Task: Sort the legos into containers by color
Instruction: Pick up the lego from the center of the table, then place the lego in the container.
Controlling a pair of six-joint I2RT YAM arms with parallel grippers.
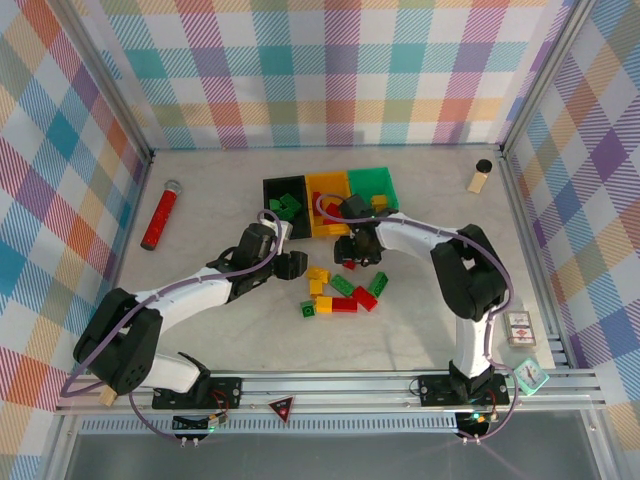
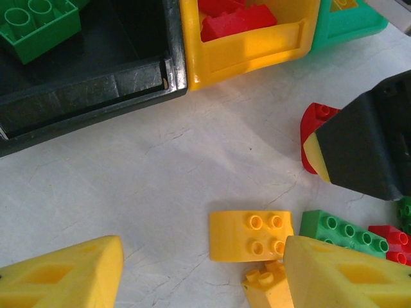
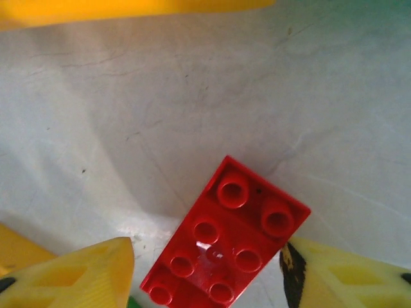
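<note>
Both arms reach forward with elbows bent and wrists tipped down. The left gripper [image 1: 291, 264] [image 2: 202, 269] hangs with jaws wide. The right gripper [image 1: 350, 250] [image 3: 205, 269] is low, jaws parted.

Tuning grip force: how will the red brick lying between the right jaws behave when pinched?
The red brick looks like rigid moulded plastic, so it is probably stiff and light. Its glossy sides may be slippery. It lies skewed to the right gripper, so closing jaws would likely twist it on the smooth table before it seats.

Black bin [image 1: 283, 184], yellow bin [image 1: 322, 182], green bin [image 1: 372, 181] — pastel plaid walls [image 1: 330, 70]
</note>
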